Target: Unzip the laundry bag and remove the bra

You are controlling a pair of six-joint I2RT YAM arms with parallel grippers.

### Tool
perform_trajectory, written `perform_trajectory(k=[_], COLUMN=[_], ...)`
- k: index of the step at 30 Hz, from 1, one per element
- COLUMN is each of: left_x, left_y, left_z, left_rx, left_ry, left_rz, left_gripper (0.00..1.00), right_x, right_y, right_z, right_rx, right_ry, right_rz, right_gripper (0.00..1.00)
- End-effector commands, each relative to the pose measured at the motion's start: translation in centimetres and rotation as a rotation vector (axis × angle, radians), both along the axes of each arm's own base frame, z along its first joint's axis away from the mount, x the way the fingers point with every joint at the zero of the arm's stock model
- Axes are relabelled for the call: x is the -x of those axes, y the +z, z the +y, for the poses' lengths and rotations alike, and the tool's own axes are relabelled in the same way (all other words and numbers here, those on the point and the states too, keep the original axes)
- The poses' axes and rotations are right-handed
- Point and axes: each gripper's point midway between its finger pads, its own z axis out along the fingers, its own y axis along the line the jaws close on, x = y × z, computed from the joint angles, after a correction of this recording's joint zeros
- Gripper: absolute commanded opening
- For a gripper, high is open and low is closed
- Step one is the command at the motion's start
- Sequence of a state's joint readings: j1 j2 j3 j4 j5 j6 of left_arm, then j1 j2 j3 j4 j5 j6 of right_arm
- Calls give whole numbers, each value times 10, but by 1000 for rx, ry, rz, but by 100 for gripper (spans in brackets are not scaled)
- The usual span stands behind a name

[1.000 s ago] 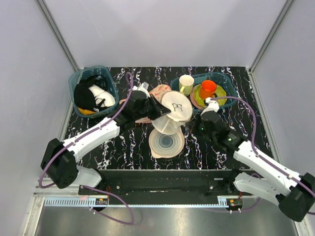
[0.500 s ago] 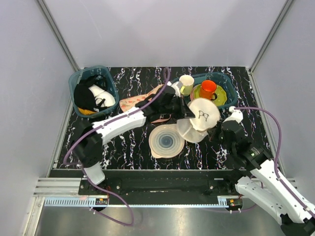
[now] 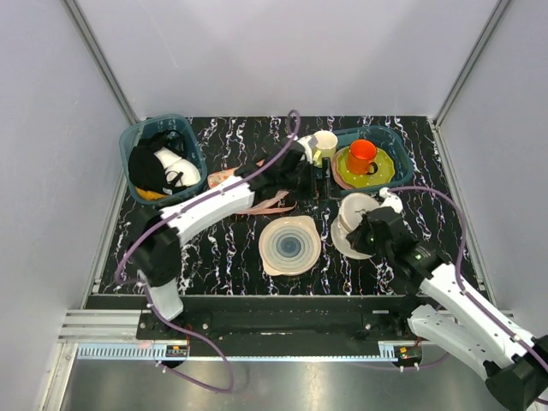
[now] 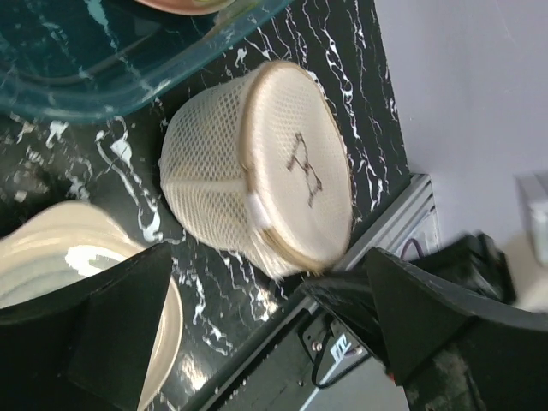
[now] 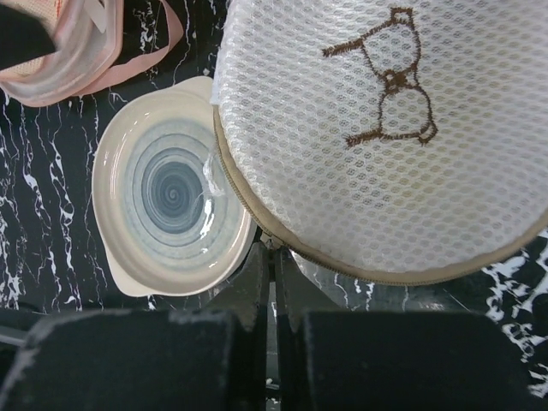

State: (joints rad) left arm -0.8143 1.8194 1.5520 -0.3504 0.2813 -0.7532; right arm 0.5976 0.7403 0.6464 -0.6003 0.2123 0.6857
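Both wrist views show right gripper (image 5: 272, 267) clamped on zip seam of laundry bag (image 5: 377, 145), left gripper (image 4: 270, 257) spread apart, facing bag

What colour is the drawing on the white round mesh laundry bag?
Dark brown line drawing; right wrist view shows it best.

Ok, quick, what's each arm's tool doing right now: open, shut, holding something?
Left tool: open, holding nothing.
Right tool: closed, pinching the laundry bag at its zipper edge.
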Motion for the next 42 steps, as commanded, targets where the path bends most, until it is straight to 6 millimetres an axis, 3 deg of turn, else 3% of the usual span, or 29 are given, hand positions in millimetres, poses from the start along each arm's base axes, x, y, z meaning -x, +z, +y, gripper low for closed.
perform_trajectory(k=[1,2,4,5,6,12,19,23,24,25,27,30,35,42], left_x=[19,28,38,40,43,46,39,34,33,33,31,25,3,-24], left_y=[49,32,24,31,18,-2,-21,-24,-27,-26,-31,-26,-19,-23], left_z=[29,29,24,13,12,-22,-35,-45,-47,-49,-47,-35,1,35], left_rx=[83,102,175,256,254,287,290,290,273,264,211,179,144,115], left_ry=[41,24,32,14,13,-28,36,48,48,41,50,74,126,155], left_rz=[-60,-23,52,66,99,185,203,177,174,163,158,122,74,75], left_gripper=[99,99,97,97,96,96,90,77,50,34,0,0,0,0], right_x=[-15,-17,-18,-19,-19,-16,-14,-14,-14,-14,-12,-10,-6,-6], right_y=[10,12,13,14,14,11,9,5,5,6,10,10,-3,-15], right_z=[26,27,27,27,26,25,22,23,23,22,20,11,-24,-32], right_rx=[-90,-96,-100,-102,-106,-102,-101,-93,-92,-94,-96,-66,58,59], right_ry=[45,43,38,37,36,35,25,31,30,26,19,4,-124,-186], right_rz=[-34,-42,-54,-65,-70,-59,-56,-42,-42,-42,-52,-63,-34,-3], right_gripper=[0,0,0,0,0,0,0,0,0,0,0,0,0,0])
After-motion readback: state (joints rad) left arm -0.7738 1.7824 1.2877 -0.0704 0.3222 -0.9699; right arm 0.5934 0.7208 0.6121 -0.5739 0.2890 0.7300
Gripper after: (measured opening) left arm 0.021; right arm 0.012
